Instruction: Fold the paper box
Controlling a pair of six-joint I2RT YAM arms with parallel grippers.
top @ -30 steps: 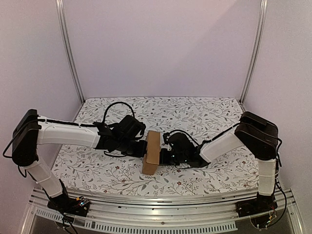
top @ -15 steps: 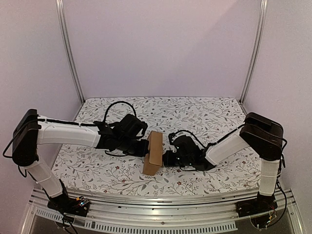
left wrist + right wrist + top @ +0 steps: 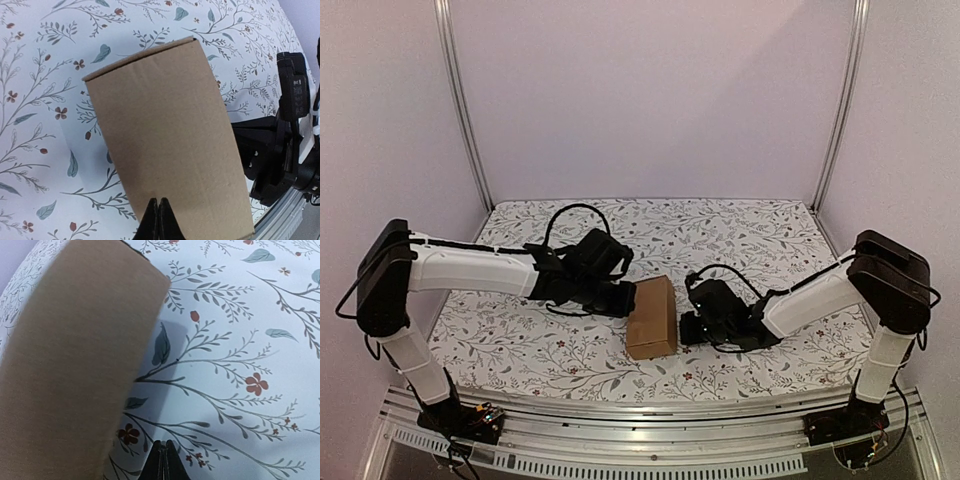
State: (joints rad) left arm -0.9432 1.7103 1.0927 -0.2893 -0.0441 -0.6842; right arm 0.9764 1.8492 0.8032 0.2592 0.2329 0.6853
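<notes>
The paper box (image 3: 652,318) is a plain brown closed carton tilted on the floral cloth, tipping over to the right, between the two arms. My left gripper (image 3: 628,298) is shut, and its tips rest at the carton's upper left edge. In the left wrist view the closed fingertips (image 3: 158,201) sit over the box (image 3: 165,130) top face, holding nothing. My right gripper (image 3: 685,327) is shut just right of the carton. The right wrist view shows its tips (image 3: 163,444) over bare cloth, a small gap away from the box (image 3: 70,365) side.
A floral tablecloth (image 3: 740,240) covers the table. A metal rail (image 3: 640,408) runs along the near edge, and two upright frame posts (image 3: 460,100) (image 3: 840,100) stand at the back corners. The right arm's black wrist body (image 3: 280,150) shows beyond the carton.
The carton has gone from standing on its narrow side to leaning partway over to the right, not yet flat. The right gripper has drawn back to the right, and the left gripper followed the box rightward.
</notes>
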